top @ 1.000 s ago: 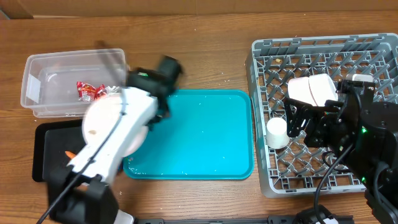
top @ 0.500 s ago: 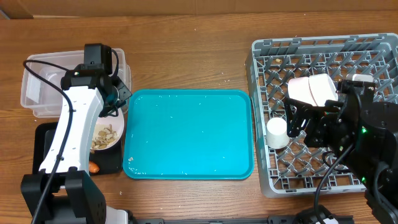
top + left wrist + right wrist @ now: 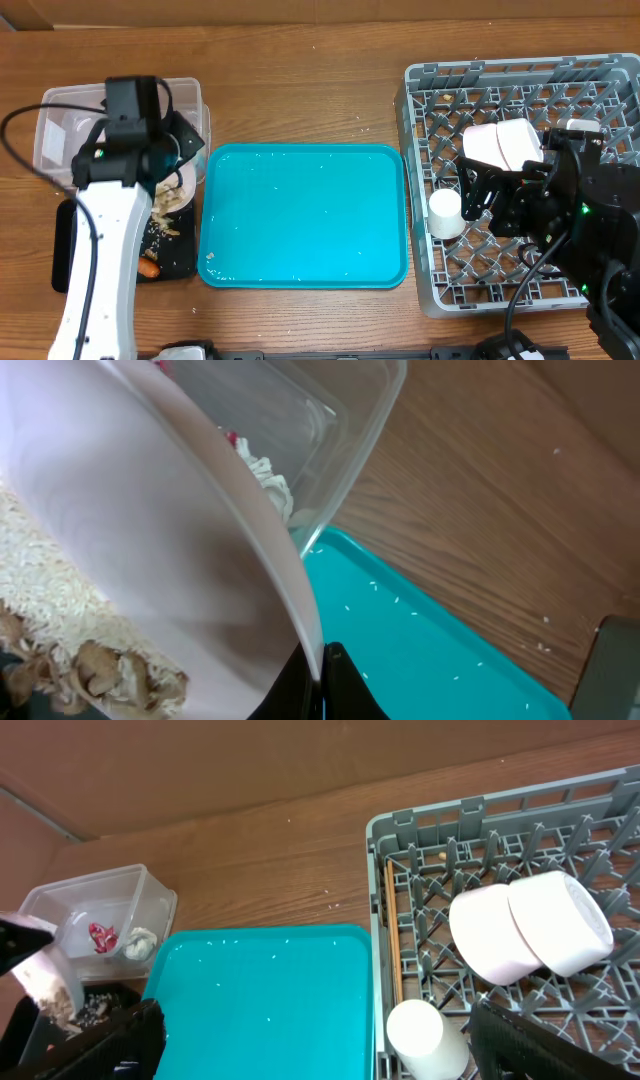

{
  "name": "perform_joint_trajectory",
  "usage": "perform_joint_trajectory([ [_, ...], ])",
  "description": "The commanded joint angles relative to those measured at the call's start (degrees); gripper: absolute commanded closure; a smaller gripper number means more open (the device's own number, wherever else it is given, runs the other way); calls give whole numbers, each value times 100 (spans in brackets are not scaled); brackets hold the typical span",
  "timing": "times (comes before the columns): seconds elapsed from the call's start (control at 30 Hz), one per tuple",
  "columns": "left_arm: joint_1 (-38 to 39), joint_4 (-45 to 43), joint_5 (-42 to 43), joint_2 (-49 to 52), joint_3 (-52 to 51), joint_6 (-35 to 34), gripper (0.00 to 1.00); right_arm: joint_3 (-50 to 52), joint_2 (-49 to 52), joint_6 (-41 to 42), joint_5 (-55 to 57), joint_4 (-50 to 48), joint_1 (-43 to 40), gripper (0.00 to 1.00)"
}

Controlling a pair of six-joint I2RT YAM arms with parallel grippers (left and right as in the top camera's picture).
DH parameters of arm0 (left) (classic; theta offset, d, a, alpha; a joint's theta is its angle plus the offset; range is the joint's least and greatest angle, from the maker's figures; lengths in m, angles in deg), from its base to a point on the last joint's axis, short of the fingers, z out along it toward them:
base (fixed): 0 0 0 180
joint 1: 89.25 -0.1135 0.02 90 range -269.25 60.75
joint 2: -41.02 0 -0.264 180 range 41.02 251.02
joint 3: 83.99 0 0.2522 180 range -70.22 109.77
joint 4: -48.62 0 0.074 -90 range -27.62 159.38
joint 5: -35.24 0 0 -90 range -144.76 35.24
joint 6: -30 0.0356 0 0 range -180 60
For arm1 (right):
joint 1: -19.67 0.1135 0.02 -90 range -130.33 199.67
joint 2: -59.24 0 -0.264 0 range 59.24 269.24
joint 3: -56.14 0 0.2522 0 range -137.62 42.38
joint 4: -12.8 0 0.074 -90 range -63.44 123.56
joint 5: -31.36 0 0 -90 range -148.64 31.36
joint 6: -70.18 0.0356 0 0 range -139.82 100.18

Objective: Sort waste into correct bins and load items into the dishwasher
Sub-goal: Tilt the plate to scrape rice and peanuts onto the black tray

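Plate (image 3: 150, 540): held over the black tray (image 3: 62, 245), now tipped steeply where half a second ago it sat near level. Food scraps (image 3: 165, 222) are spilling onto the tray, so scraping is under way. Left gripper (image 3: 320, 685) is clamped on its rim. Overhead, the arm (image 3: 100, 250) hides most of the plate, and how much residue remains is uncertain.

Hidden and cropped parts of a sorting scene.
Seen from above, the left arm (image 3: 100, 260) covers most of the black tray (image 3: 62, 250) and white plate (image 3: 186, 185); the right arm (image 3: 590, 230) hides a near corner of the grey rack (image 3: 440, 90). In the left wrist view, the plate overruns the edges.
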Motion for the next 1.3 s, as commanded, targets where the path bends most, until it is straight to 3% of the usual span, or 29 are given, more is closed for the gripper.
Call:
perform_joint_trajectory([
  [0.0,-221,-31,42,-306,-415,131,96,-76,-9,-11,13,-26,22,0],
  [0.13,-505,-262,131,-697,-1078,131,96,-76,-9,-11,15,-26,22,0],
  [0.37,-1244,-1296,997,-1460,-2122,155,96,-76,-9,-11,15,-26,22,0],
  [0.77,-1488,-1469,2522,-1757,-2181,365,96,-76,-9,-11,13,-26,22,0],
  [1.07,-1497,-1419,2479,-1891,-2181,649,96,-76,-9,-11,13,-26,22,0],
  [1.2,-1491,-1102,2092,-1919,-2181,883,96,-76,-9,-11,13,-26,22,0],
  [1.27,-1552,-881,2330,-1952,-2181,848,96,-76,-9,-11,13,-26,22,0],
])
